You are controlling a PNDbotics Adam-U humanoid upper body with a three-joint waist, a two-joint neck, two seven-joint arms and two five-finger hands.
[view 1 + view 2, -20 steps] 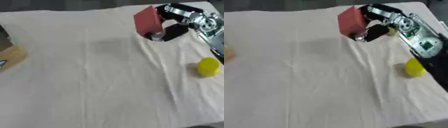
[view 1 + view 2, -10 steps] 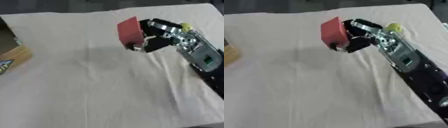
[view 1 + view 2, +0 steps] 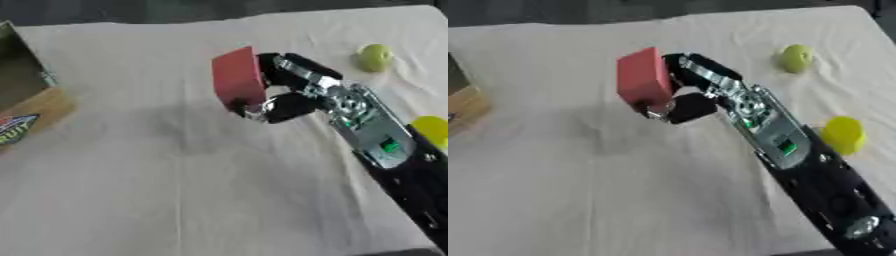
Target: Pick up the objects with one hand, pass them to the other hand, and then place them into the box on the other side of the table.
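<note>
Red block (image 3: 237,76) is gripped in the right hand (image 3: 282,90), with fingers curled along its right face from above and the thumb tucked under its lower edge, so it's pinched between them. It's held up off the table (image 3: 175,200), roughly over the middle, tilted a bit, and a soft shadow is cast on the cloth (image 3: 579,190) below and to its left. The right arm (image 3: 798,165) is stretched in from the lower right corner, black with a silver section and a small green light on it.

Off to the far left, the box (image 3: 35,107) is seen at the table's edge, cardboard with a dark open inside and some coloured print on the front wall. It's well apart from the block. Only a sliver of it is caught in the right eye view.

Two more things are left lying on the cloth on the right side: a green round thing (image 3: 795,58) near the far edge, and a yellow thing (image 3: 843,134) closer in, just beside the arm. Whether the yellow one is touched by the arm can't be told.

Cloth is wrinkled all over, pale cream. No left hand is shown in either view.
</note>
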